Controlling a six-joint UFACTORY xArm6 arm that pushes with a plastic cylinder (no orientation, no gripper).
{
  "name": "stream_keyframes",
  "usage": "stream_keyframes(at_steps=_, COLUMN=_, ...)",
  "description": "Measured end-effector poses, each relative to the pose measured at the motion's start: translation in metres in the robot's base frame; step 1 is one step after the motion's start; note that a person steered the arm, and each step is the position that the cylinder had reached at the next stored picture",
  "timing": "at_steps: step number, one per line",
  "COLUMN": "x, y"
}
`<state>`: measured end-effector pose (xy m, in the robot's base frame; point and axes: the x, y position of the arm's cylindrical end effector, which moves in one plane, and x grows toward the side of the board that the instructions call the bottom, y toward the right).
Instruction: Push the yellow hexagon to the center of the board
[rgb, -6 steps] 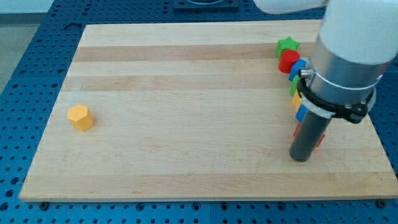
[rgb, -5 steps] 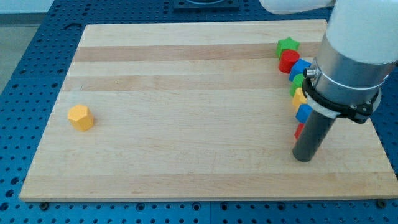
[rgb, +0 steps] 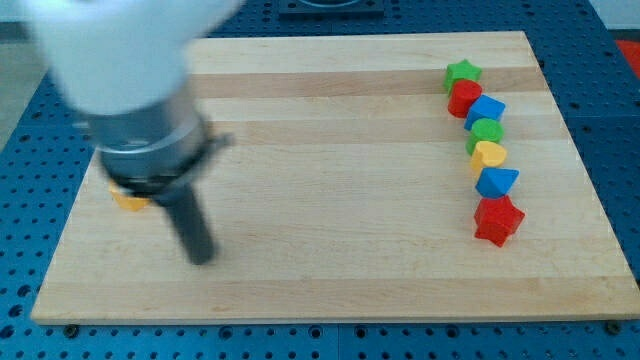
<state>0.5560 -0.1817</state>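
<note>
The yellow hexagon (rgb: 128, 199) lies near the board's left edge, mostly hidden behind the arm's grey collar; only its lower part shows. My tip (rgb: 203, 257) moves low over the board below and to the right of the hexagon, apart from it. The arm is blurred by motion. The wooden board (rgb: 330, 190) fills most of the view.
A column of blocks stands at the view's right: green star (rgb: 462, 72), red cylinder (rgb: 464, 97), blue block (rgb: 486, 110), green block (rgb: 487, 131), yellow heart (rgb: 489, 155), blue triangle (rgb: 496, 182), red star (rgb: 498, 220). The blue pegboard table (rgb: 25, 150) surrounds the board.
The arm has swept from the right side of the board, beside the block column, to the left side, and now covers most of the yellow hexagon. The blocks have not moved.
</note>
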Motion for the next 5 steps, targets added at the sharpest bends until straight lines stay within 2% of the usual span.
stream_keyframes(at_steps=1, x=-0.007, y=-0.096)
stream_keyframes(at_steps=2, x=-0.010, y=-0.123)
stream_keyframes(at_steps=5, x=-0.096, y=-0.053)
